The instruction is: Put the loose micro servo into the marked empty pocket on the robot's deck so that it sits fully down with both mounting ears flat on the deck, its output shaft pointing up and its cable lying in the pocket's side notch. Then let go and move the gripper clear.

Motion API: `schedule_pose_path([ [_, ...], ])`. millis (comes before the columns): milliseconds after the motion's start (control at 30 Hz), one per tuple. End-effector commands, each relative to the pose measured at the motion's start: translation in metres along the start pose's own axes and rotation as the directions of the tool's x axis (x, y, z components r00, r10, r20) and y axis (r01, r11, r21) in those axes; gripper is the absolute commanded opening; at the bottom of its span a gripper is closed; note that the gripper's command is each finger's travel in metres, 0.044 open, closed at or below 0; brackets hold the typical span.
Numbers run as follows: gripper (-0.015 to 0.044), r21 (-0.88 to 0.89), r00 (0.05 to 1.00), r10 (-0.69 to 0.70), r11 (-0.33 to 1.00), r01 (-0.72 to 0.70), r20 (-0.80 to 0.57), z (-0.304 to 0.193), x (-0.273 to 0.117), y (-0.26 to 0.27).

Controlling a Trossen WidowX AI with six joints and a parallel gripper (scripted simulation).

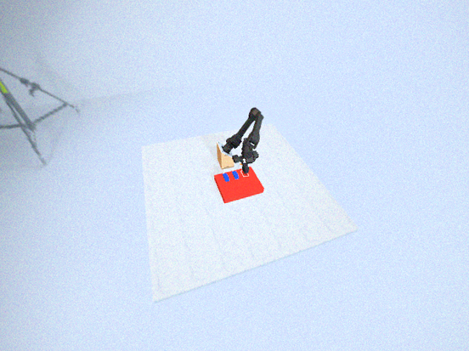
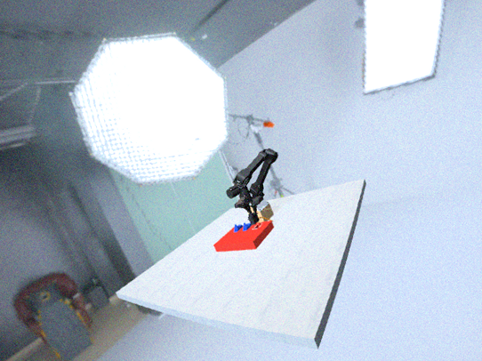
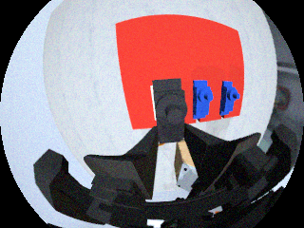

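The black micro servo (image 3: 167, 92) is between the fingertips of my gripper (image 3: 169, 127) (image 1: 245, 166) (image 2: 252, 216), which is shut on it. Its output shaft faces the wrist camera. A bit of orange cable (image 3: 161, 143) shows behind it. The servo is over the marked pocket of the red deck (image 1: 241, 188) (image 2: 238, 240) (image 3: 176, 47). The pocket's white outline (image 3: 153, 102) (image 1: 245, 176) shows at the servo's left edge in the wrist view. The servo hides the pocket's opening. I cannot tell how high the servo's ears are above the deck, or where most of its cable lies.
Two blue servos (image 3: 201, 101) (image 3: 229, 99) sit in the deck beside the marked pocket, the nearer one close to the held servo. A wooden block with a grey face (image 1: 225, 161) (image 2: 265, 212) (image 3: 186, 159) stands behind the deck, near the arm. The pale table (image 1: 199, 248) (image 2: 290, 264) lies around them.
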State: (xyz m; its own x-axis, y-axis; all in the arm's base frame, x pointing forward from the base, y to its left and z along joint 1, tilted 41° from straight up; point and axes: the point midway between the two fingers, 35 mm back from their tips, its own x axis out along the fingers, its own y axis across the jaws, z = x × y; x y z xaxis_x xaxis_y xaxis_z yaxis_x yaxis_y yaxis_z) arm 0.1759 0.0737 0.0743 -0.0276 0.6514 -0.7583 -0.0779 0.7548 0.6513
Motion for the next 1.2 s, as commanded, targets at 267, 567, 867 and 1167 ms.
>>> schedule_pose_path([
  [267,0.0000,-0.007,1.000,-0.004,1.000,0.004,0.007,-0.005,0.010,-0.001],
  [567,0.0000,-0.007,1.000,-0.003,1.000,0.003,0.007,-0.005,0.019,0.000],
  [867,0.0000,-0.007,1.000,-0.003,1.000,0.003,0.007,-0.005,0.019,0.000],
  [1167,0.0000,-0.007,1.000,-0.002,1.000,0.002,0.007,-0.005,0.027,0.000],
])
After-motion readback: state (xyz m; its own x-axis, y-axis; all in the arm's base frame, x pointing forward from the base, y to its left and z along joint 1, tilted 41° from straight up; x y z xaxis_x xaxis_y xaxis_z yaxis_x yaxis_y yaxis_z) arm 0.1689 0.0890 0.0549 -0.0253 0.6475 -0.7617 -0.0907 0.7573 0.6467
